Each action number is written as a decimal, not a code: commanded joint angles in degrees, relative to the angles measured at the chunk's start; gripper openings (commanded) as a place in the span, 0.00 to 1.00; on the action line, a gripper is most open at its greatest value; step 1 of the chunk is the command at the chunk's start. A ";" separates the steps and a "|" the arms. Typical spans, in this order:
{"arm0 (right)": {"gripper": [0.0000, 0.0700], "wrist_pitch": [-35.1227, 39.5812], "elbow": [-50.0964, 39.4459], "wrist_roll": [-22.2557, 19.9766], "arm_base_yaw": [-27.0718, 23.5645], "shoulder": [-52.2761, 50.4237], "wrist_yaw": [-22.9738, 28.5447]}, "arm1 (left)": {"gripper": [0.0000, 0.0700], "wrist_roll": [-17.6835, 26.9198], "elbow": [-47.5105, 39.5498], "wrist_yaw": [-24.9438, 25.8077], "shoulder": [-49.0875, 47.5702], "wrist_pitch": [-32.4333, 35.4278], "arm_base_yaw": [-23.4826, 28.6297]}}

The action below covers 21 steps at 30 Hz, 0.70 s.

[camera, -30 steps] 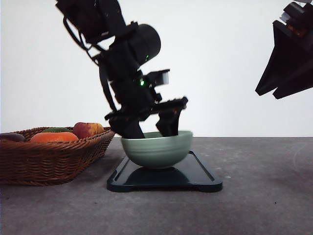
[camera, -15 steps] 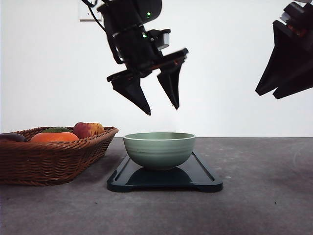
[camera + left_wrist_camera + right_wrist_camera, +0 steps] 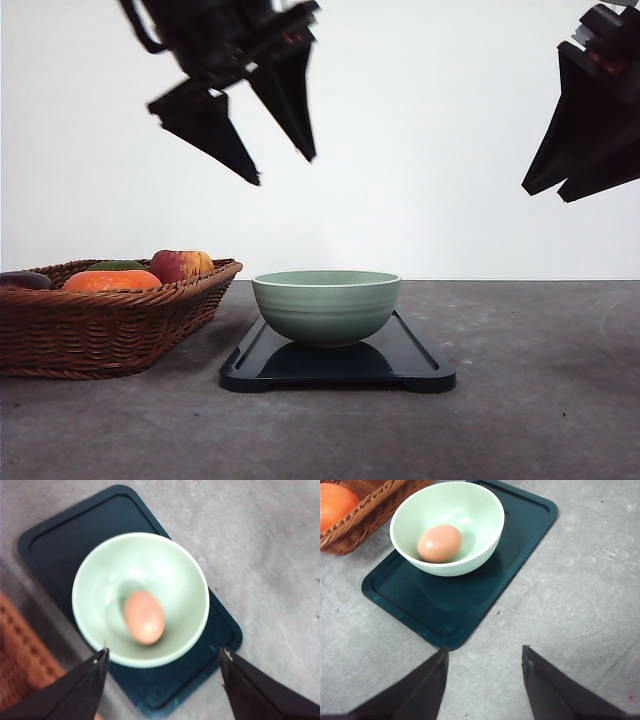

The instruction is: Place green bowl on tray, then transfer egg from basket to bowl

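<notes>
The round pale sage-green ceramic bowl [image 3: 326, 306] stands on the flat dark rectangular tray [image 3: 420, 362], centred. The brown egg [image 3: 439, 543] lies inside it. The wide brown woven wicker basket [image 3: 100, 325] sits just beside the tray at its 9 o'clock. My left gripper [image 3: 282, 168] hangs at the bowl's 11 o'clock, well above; my right gripper [image 3: 545, 192] at 2 o'clock.

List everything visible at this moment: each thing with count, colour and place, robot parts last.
Bowl: one, pale green, upright on the tray.
Egg: one, light brown, inside the bowl.
Tray: one, very dark, on the table, beside the basket.
Basket: one, brown wicker, on the table left of the tray.
Fruit: several pieces heaped in the basket, orange, red and green among them; exact count unclear.
Table: one, grey, under everything.
Left gripper: black, open, empty, high above the gap between basket and bowl.
Right gripper: black, raised at the right, open in its wrist view, empty.
</notes>
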 commanded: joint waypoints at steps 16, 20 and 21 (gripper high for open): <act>0.41 0.22 0.18 -0.49 0.24 0.22 -0.09 | 0.61 -2.43 -30.64 -2.50 -31.10 13.86 9.50; 0.41 -0.14 0.17 -1.44 0.24 0.22 -0.10 | 0.61 -1.65 -35.22 -2.50 -37.26 15.48 11.75; 0.41 -0.27 0.17 -1.63 0.24 0.22 -0.09 | 0.61 -1.28 -36.13 -2.50 -38.63 15.78 12.19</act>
